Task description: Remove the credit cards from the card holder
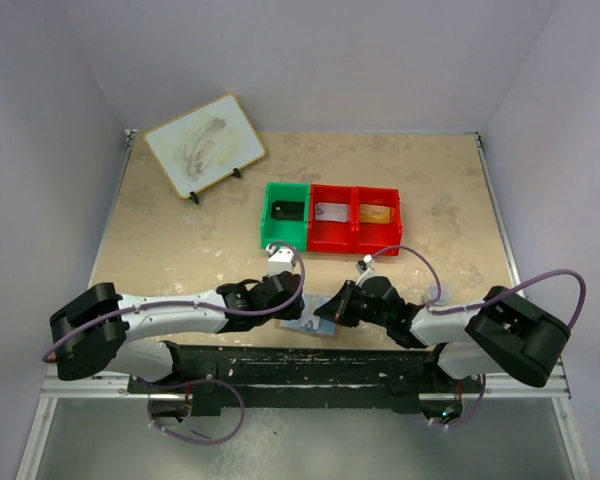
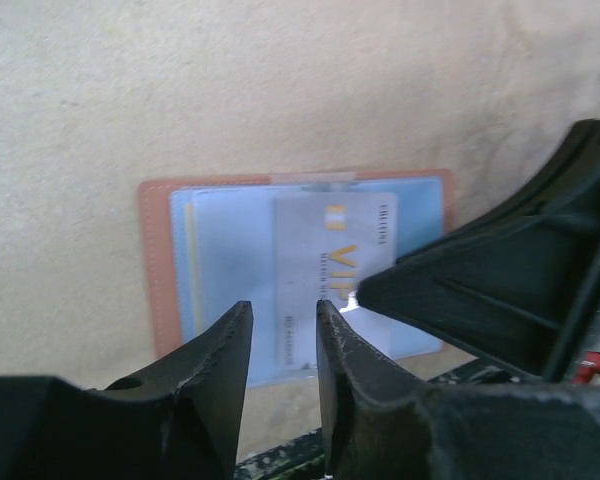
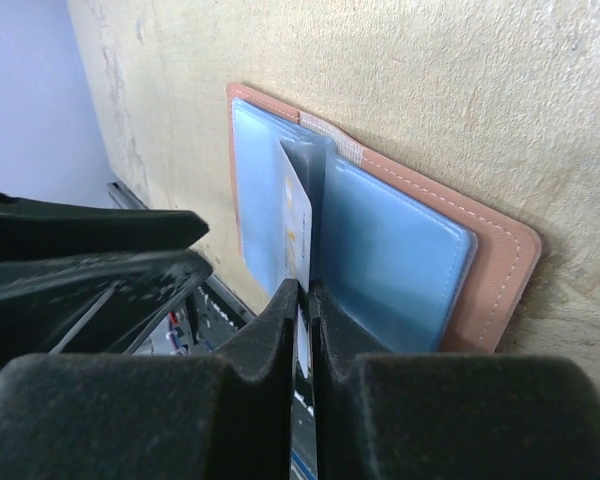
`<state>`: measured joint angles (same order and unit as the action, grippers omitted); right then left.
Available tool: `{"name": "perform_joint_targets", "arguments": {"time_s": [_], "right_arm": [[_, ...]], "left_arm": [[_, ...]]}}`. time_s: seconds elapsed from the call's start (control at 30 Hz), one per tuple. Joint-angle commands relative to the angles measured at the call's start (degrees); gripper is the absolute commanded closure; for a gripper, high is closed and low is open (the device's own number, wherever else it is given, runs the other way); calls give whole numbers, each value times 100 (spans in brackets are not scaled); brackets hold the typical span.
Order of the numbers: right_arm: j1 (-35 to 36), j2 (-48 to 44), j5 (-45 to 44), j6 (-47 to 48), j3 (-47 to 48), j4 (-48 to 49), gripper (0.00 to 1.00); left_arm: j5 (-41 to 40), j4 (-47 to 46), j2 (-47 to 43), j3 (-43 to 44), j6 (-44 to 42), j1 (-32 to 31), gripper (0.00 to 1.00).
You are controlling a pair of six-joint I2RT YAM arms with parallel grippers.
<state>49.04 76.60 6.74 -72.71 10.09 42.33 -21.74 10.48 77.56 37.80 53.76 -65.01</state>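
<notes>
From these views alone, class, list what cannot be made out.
Top view: the left end effector and right end effector hide most of the card holder.
Left wrist view: small print on the card blurred; right end effector covers a corner.
Right wrist view: card edge-on, face unreadable.

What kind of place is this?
Probably a robot practice booth: a left arm and a right arm fixed at the table edge, plain walls close around it, a green bin and red bin.
</notes>
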Motion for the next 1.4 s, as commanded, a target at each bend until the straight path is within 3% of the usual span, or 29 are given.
{"name": "perform_joint_targets", "arguments": {"time_s": [0.0, 0.27, 0.47, 0.83, 1.03, 1.17, 1.37], "right_arm": [[-36, 37, -191, 0, -82, 160, 90], [-43, 117, -211, -132, -181, 389, 90], [-43, 251, -237, -295, -252, 672, 85], [-43, 1336, 50, -704, -282, 2317, 80], [-43, 1426, 22, -775, -406, 2598, 92], [-52, 1025, -107, -678, -516, 2185, 100], [-71, -254, -433, -344, -437, 534, 100]], "left_arm": [[393, -891, -222, -35, -148, -20, 68], [184, -687, 343, -100, 173, -20, 70], [240, -607, 498, -192, 140, -28, 78], [125, -427, 521, -240, 167, -99, 84], [60, -346, 509, -188, 149, -99, 85], [-56, -321, 435, -193, 135, -103, 85], [-257, -230, 313, -136, 92, -108, 85]]}}
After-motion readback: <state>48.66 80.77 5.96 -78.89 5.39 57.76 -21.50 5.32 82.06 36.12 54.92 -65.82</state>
